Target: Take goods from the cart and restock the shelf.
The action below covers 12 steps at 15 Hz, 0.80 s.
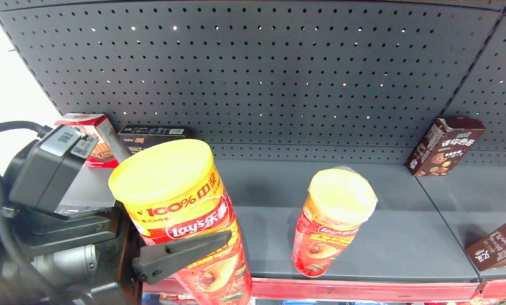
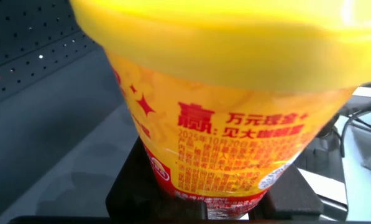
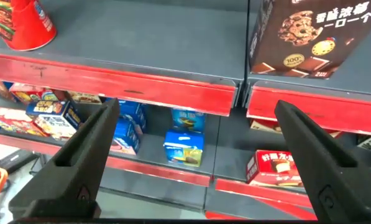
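At the shelf's (image 1: 405,237) front left, left gripper (image 1: 193,250) is clamping a yellow-lidded chip canister (image 1: 181,199) around its middle, fingers pressing on both sides, canister tilting slightly; on the shelf near its front middle, a second chip canister (image 1: 331,220) is standing; at the shelf's back right, a brown biscuit box (image 1: 446,146) is leaning against the pegboard; at the shelf's right front, another brown box (image 1: 501,248) is standing; at the shelf's back left, a red-and-white box (image 1: 94,135) and a dark box (image 1: 151,137) are sitting side by side; before the shelf's red front edge, right gripper (image 3: 204,162) is hovering, fingers spread wide, gripping nothing; beneath the shelf, blue packets (image 3: 185,140) are sitting on a lower tier
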Tool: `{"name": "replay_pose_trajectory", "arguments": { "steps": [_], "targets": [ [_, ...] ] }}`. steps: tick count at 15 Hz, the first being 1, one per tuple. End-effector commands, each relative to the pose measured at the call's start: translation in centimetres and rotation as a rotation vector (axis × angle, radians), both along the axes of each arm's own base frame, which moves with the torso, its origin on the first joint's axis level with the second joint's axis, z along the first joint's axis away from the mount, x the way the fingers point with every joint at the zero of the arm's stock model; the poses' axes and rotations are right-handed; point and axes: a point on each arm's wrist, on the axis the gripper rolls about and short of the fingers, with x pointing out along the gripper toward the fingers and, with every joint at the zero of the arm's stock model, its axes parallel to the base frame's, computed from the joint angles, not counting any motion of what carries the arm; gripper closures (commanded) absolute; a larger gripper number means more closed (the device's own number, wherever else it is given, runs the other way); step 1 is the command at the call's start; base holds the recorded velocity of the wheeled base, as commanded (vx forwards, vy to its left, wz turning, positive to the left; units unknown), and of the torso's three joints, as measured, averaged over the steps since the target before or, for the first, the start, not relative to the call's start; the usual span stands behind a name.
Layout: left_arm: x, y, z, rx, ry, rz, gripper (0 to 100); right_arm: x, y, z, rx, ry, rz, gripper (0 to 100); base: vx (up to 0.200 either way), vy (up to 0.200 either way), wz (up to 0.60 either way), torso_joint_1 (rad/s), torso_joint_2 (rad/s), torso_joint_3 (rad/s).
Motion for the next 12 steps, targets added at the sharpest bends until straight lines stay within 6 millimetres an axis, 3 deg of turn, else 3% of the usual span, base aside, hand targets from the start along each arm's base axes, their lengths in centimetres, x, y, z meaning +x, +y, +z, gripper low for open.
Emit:
{"name": "replay_pose_trajectory", "arguments": {
  "steps": [1,3,6,12],
  "targets": [
    [0.1,0.0,0.0,0.000,-0.003,0.004,100,0.0,0.0,0.0,0.000,0.005,0.000,0,0.000,0.000,0.00,0.000,0.00,0.000],
    [0.9,0.6,1.2,-0.013,-0.044,0.057,100,0.0,0.0,0.0,0.000,0.005,0.000,0,0.000,0.000,0.00,0.000,0.00,0.000],
    [2.2,0.4,0.7,0.008,-0.017,0.082,100,0.0,0.0,0.0,0.000,0.005,0.000,0,0.000,0.000,0.00,0.000,0.00,0.000],
    [6.8,-2.2,1.7,0.018,-0.047,0.079,100,0.0,0.0,0.0,0.000,0.005,0.000,0,0.000,0.000,0.00,0.000,0.00,0.000]
  ]
}}
